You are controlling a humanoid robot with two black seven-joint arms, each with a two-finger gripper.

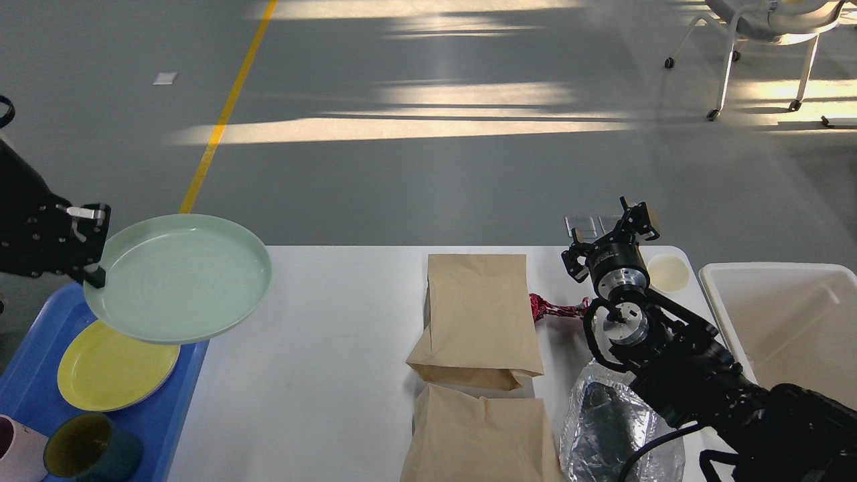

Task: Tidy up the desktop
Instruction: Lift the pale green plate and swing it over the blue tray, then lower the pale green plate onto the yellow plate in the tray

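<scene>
Lower left of frame: left claw (94,249) pinched on rim of green plate (179,276), above blue tray (194,375). Plate likely rigid, glossy, breakable; rim the natural hold. Right claw (636,221), right of centre, holding nothing; opening unclear.

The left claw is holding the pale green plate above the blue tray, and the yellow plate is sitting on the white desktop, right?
Not quite. The head view shows the yellow plate lying in the blue tray, not on the desktop. The left claw does hold the pale green plate above that tray.
</scene>
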